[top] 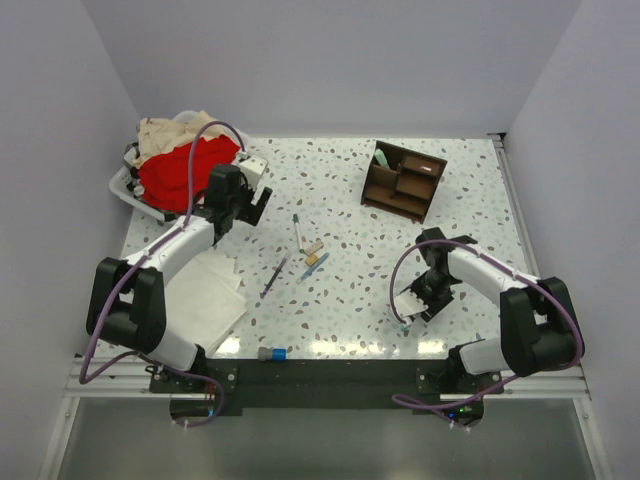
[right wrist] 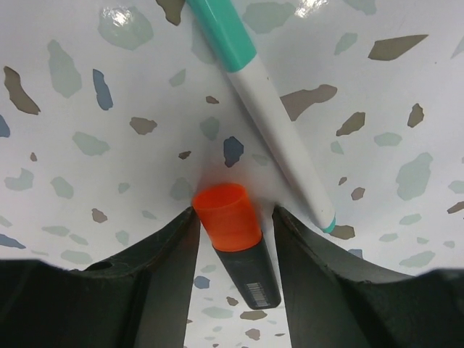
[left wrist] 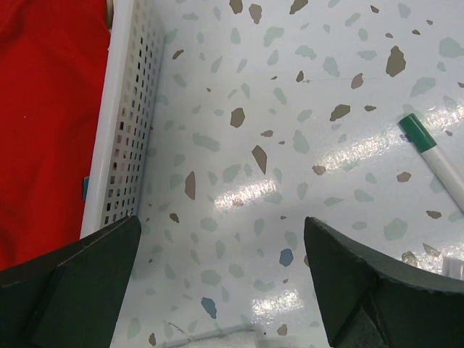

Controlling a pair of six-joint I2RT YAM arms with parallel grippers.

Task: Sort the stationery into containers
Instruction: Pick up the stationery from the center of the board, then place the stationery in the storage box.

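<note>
The dark brown wooden organizer [top: 403, 180] stands upright at the far right part of the counter, its open compartments of different heights; something pale green shows in one of them. Near the middle lie a white pen with a green cap [top: 297, 230], a tan eraser [top: 313, 247], a blue pen [top: 316, 264] and a slim black pen [top: 275, 276], close together. A grey-blue stub [top: 271, 353] lies at the near edge. The short orange highlighter [right wrist: 230, 217] lies flat between the fingers of the right hand [top: 413, 308], just beside a white marker with a teal cap [right wrist: 272, 134].
</note>
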